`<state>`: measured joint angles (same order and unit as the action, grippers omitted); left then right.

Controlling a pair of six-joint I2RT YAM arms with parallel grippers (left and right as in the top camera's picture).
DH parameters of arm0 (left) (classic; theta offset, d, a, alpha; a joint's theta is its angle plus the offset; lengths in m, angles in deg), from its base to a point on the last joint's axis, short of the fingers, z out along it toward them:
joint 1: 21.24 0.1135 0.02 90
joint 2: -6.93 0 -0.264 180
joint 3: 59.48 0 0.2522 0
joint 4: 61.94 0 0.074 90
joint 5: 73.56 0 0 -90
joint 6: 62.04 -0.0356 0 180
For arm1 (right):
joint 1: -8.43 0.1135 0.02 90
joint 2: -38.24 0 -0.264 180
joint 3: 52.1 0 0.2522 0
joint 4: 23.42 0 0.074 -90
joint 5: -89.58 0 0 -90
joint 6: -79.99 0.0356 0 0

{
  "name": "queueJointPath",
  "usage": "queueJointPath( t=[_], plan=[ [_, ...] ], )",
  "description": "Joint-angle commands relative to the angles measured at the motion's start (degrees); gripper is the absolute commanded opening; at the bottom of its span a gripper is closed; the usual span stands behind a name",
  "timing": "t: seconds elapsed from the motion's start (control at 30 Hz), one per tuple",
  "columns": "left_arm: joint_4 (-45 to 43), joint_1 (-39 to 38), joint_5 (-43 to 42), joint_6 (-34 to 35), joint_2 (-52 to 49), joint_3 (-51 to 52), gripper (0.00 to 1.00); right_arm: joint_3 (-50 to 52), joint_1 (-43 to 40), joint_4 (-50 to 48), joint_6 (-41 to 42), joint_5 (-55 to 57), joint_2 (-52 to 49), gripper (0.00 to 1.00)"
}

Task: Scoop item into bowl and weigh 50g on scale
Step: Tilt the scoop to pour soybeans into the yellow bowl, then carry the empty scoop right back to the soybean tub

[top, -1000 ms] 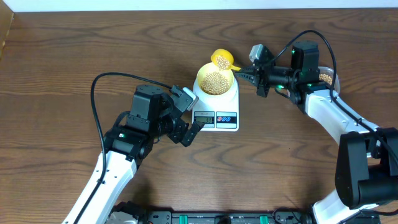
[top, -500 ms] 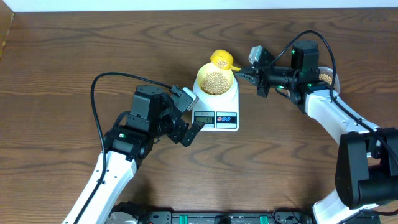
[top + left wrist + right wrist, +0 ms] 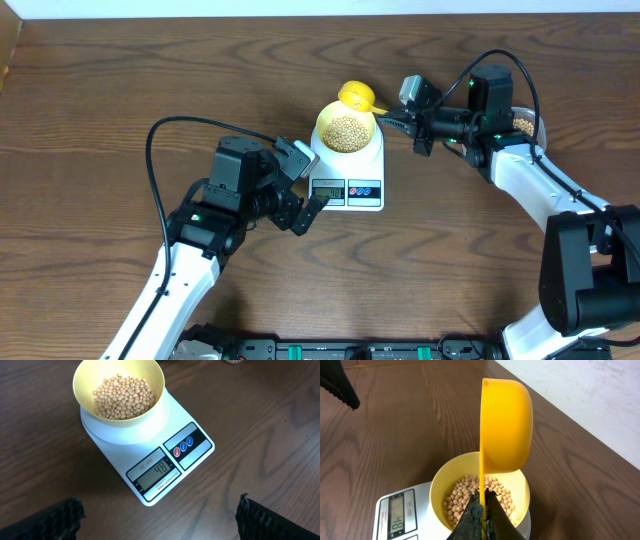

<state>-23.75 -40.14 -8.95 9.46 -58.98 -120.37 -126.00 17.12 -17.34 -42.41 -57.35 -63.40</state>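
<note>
Dark wood-grain table [image 3: 90,90], white border [image 3: 300,6]

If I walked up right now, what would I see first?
The bright yellow scoop, tipped on its side in the right gripper, hangs over a pale-yellow bowl of tan beans. The bowl sits on the white scale in the middle of the table, and the display reads 48.

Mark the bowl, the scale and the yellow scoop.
bowl [image 3: 84,382], left wrist view, bare inner wall on its left side.
scale [image 3: 156,468], left wrist view, its display.
yellow scoop [image 3: 506,425], right wrist view, outside of its tipped cup.
</note>
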Motion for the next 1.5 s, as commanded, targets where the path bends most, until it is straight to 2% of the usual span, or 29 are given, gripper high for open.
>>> queueJointPath(
  t=[0.0, 0.23, 0.67, 0.87, 1.13, 1.37, 1.47],
  plan=[
    [0.15, 0.17, -0.55, -1.16, -0.33, 0.85, 1.0, -0.07, 0.35, 0.31, -1.09, -0.17, -0.7, 0.01],
    [0.15, 0.17, -0.55, -1.16, -0.33, 0.85, 1.0, -0.07, 0.35, 0.61, 1.62, -0.13, -0.7, 0.01],
    [0.15, 0.17, -0.55, -1.18, -0.33, 0.85, 1.0, -0.07, 0.35, 0.55, 18.32, 0.07, -0.7, 0.01],
    [0.15, 0.17, -0.55, -1.16, -0.33, 0.85, 1.0, -0.07, 0.28, -3.37, 34.05, 0.15, -0.7, 0.01],
    [0.15, 0.17, -0.55, -1.16, -0.33, 0.85, 1.0, -0.07, -1.86, -9.75, 61.05, 8.04, -0.7, 0.01],
    [0.15, 0.17, -0.55, -1.16, -0.33, 0.85, 1.0, -0.07, -7.21, -9.7, 77.4, 7.32, -0.68, 0.01],
    [0.15, 0.17, -0.55, -1.16, -0.33, 0.85, 1.0, -0.07, -9.51, -9.7, 80.65, 4.63, -0.31, 0.01]
  ],
)
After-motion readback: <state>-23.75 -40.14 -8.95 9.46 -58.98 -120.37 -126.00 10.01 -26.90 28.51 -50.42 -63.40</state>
